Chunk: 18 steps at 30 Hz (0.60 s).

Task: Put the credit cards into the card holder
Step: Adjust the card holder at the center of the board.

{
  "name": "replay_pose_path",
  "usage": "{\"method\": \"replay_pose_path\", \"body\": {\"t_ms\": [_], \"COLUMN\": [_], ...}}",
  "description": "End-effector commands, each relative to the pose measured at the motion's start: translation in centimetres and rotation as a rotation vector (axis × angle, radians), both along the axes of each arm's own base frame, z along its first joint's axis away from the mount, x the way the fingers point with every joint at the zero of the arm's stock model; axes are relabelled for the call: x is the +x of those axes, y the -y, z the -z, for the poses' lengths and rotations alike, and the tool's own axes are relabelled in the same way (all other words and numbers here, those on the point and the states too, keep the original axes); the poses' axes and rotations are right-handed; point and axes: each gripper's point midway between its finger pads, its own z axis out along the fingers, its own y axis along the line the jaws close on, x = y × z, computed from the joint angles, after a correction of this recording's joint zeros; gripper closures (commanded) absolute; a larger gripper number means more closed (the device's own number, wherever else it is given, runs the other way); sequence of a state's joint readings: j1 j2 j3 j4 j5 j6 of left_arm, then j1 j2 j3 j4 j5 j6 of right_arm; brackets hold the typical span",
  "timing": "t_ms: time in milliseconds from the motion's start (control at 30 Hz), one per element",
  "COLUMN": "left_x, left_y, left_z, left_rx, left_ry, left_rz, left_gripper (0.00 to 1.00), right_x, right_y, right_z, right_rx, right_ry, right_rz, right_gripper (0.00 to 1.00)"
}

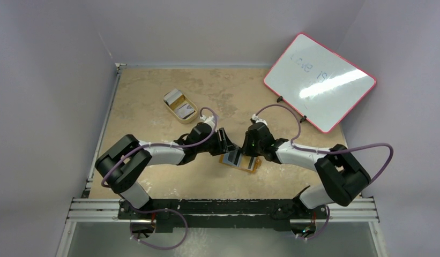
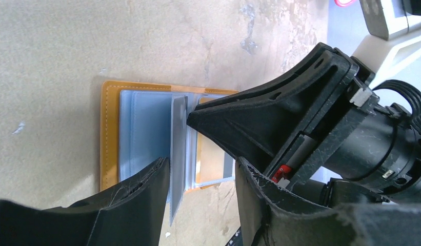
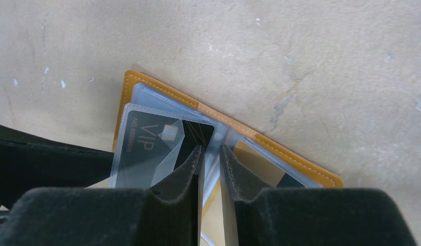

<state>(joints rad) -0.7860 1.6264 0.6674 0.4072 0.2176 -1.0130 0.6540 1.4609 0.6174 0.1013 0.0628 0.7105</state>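
At the near middle of the desk (image 1: 148, 101), the card holder (image 2: 109, 138) is found lying open, orange cover down and clear pale-blue sleeves uppermost. One grey sleeve leaf (image 2: 178, 138) is raised on edge between the fingers of the left tool (image 2: 202, 171). That tool is released, its fingers standing well apart, with the leaf just beside one of them. The right tool (image 3: 211, 154) is set at the fold, its fingers drawn almost together about a clear leaf; whether that leaf is clamped cannot be told. In the right wrist view a sleeved VIP card (image 3: 157, 143) is seen at 9 o'clock of the fingertips and a gold-brown card (image 3: 259, 166) at 3 o'clock. Overhead, a cream tray (image 1: 192, 116) holding further cards (image 1: 184, 111) is noted at 10 o'clock of the holder, and a whiteboard (image 1: 319, 80) at 2 o'clock.
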Motion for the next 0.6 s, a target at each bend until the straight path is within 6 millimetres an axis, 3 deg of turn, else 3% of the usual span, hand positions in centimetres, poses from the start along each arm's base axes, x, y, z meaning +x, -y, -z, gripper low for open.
{"method": "replay_pose_path", "body": {"t_ms": [0,400,567], "left_x": [0.0,-0.8,-0.8], "left_y": [1.4,3.6,3.7], "left_z": [-3.2,-3.6,-2.3], "left_rx": [-0.102,-0.123,0.004], "left_ry": [0.061,0.065,0.089], "left_rz": [0.024,0.079,0.093], "left_gripper": [0.51,0.54,0.59], "right_x": [0.6,1.2,1.2], "right_y": [1.6,1.3,1.2], "right_z": [-0.9,-2.4,-2.6], "right_rx": [-0.063,-0.039,-0.034], "right_ry": [0.018,0.047,0.050], "right_rz": [0.030,0.034,0.036], "right_gripper": [0.80,0.80,0.80]}}
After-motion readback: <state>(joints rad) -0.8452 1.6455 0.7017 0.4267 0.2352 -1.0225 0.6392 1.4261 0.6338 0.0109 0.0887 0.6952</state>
